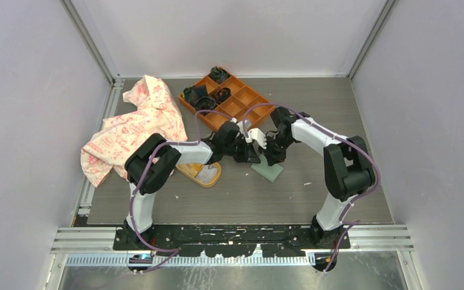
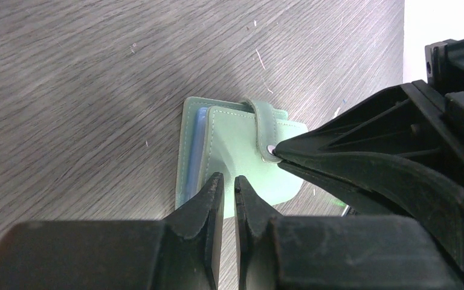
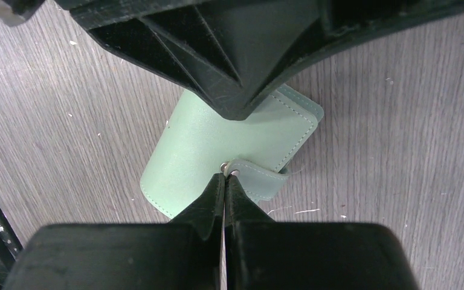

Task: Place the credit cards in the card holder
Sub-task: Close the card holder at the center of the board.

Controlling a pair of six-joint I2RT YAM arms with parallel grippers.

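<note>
Mid-frame on the grey wood-grain table (image 1: pixel 235 199), the sage-green squarish leather card holder (image 3: pixel 187 145) lies folded. The right gripper (image 3: pixel 225 176) is fully closed, tips at the tab's snap stud (image 2: pixel 270 149). The left gripper (image 2: pixel 229 181) has jaws a slit apart over the cover; grip unclear.

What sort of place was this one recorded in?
Probably a lab robot test booth: plain pale walls box in a grey wood-grain table, metal rails run along its near edge, and a left arm and right arm are bolted there.
</note>
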